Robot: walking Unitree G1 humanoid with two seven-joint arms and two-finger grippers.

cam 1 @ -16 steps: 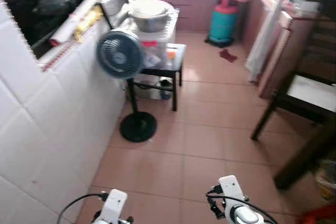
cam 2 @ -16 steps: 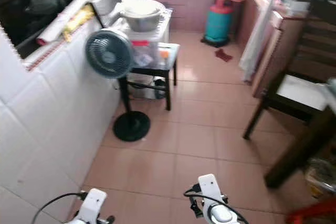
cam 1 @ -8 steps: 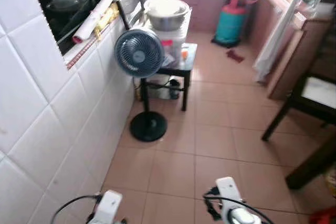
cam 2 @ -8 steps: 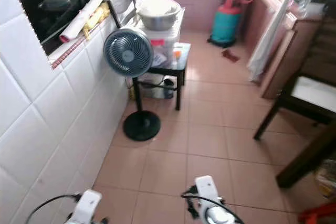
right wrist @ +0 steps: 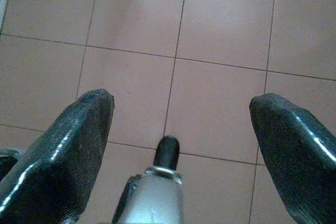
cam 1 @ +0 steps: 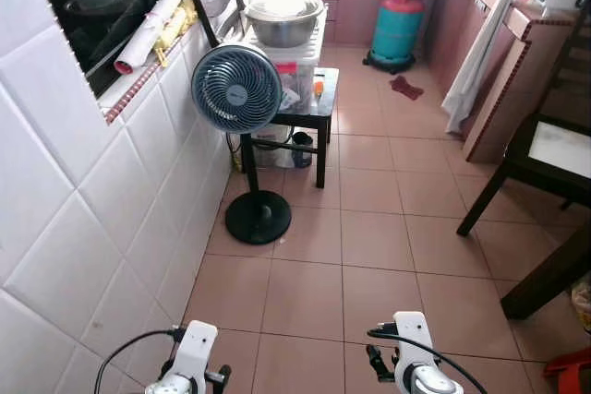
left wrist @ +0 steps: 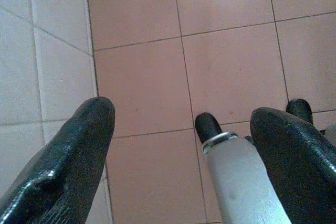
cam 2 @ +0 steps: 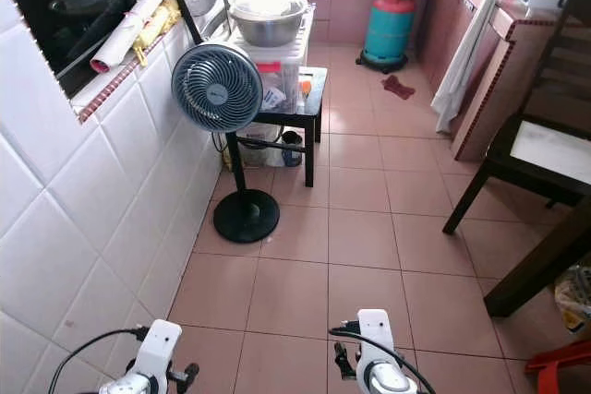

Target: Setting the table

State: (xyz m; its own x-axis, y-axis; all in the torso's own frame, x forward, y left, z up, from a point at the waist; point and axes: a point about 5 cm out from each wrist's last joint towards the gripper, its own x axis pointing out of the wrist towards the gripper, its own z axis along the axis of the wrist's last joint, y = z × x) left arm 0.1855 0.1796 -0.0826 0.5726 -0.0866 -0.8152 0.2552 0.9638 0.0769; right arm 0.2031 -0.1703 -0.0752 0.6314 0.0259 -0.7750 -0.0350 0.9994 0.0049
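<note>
**Both arms idle, bowl far ahead**

L gripper [left wrist: 181, 129] hangs over floor tiles by the white wall [cam 1: 102, 191], fingers wide, empty. R gripper [right wrist: 181, 124] same, wide, empty. Likely task item, steel bowl [cam 1: 283, 14], sits on a box on the stool [cam 1: 314, 108] behind the fan [cam 1: 236, 88], well ahead, slightly nearer L arm. Chair [cam 1: 545, 159] at right.

Head stereo pair looks forward and down a tiled kitchen aisle.
Both eyes share the pedestal fan [cam 1: 236, 88] and floor [cam 1: 369, 246]; each wrist camera faces straight down, close above that floor.
</note>
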